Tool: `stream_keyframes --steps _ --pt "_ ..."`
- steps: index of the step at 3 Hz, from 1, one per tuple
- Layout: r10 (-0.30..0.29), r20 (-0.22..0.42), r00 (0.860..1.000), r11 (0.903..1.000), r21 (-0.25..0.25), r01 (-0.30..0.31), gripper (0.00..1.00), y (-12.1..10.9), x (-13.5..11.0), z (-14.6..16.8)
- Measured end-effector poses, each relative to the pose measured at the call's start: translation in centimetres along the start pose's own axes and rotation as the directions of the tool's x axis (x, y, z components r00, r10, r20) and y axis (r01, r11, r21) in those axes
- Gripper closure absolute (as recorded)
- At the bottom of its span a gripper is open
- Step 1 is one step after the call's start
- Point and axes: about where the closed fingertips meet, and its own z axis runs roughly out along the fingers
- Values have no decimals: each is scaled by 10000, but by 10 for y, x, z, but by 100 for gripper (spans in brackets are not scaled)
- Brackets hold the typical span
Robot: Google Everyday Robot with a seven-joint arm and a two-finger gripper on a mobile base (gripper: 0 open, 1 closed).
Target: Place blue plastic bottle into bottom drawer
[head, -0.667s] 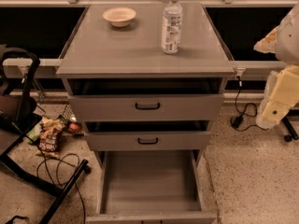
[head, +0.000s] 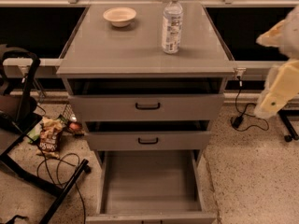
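Cream jaws hang right of cabinet (head: pixel 135 55), bowl (head: pixel 119 16) near blue plastic bottle (head: pixel 172 24).

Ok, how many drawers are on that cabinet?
3. The top drawer and middle drawer below it are pulled out slightly; the bottom drawer is pulled far out. The gripper is beside the cabinet, at the view's right edge.

In my view, from top down:
- Cabinet top (head: pixel 117 55): blue plastic bottle (head: pixel 172 24) upright at right front; bowl (head: pixel 119 16) to its left, apart.
- Beneath: top drawer (head: pixel 187 107), middle drawer (head: pixel 187 140), then bottom drawer (head: pixel 149 181), pulled furthest toward me.
- Gripper (head: pixel 275 94): right of the cabinet, level with the upper drawers, well apart from the bottle.
- Floor, left of the cabinet: snack bag (head: pixel 49 139).
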Motion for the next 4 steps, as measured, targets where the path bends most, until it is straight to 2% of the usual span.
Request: stream_keyframes --steps 1,2,3,4 --pt "1172 1854 9756 9901 547 -1294 0 -47 4 17" --pt "1642 3998 9018 9707 971 -2197 0 -100 -15 31" --pt "1455 6464 7490 9415 1421 -3055 0 -171 -45 56" --pt "1068 7581 6434 9214 1678 -3506 0 -210 -58 71"
